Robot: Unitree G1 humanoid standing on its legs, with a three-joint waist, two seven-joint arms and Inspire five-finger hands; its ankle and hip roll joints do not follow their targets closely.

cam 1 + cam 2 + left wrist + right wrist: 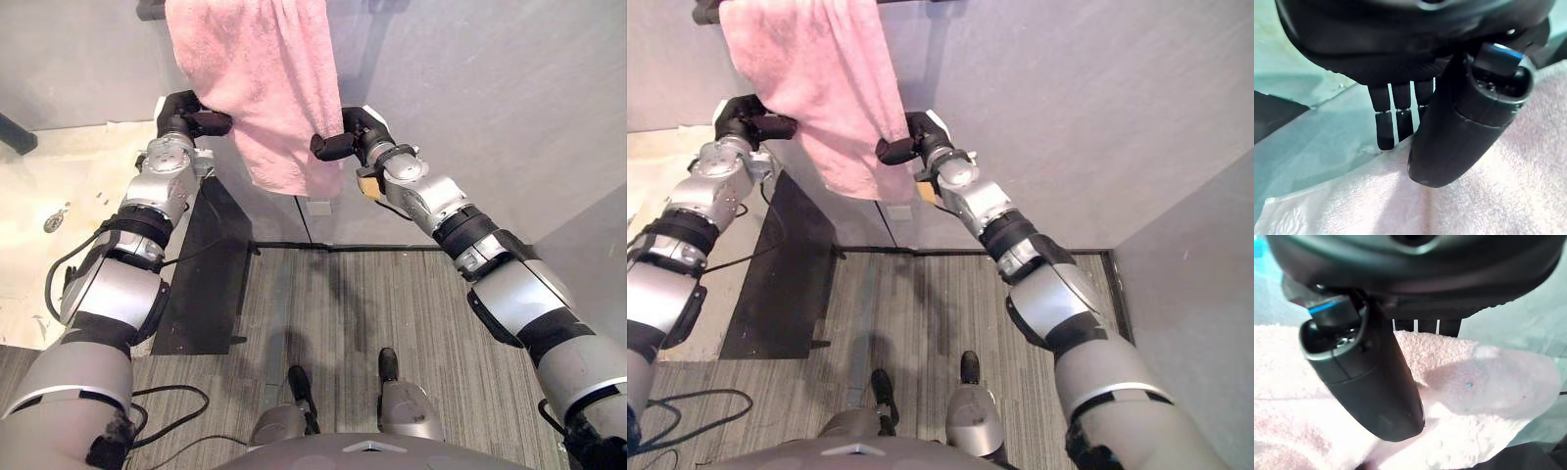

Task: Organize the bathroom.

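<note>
Across the top centre of the frame, a pink towel (260,83) hangs from a dark bar (707,12) against the grey wall (470,88).
Both arms reach up: left hand (186,119) pinches the towel's left edge, right hand (345,137) its right edge, thumbs pressed on the cloth.

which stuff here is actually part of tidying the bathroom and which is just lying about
Part of the job:
- pink towel, draped over a dark bar on the wall
- left hand, pinching the towel's left edge
- right hand, pinching its right edge

Just lying about:
- black side panel of the white-topped unit on the left
- wall socket low on the wall
</note>
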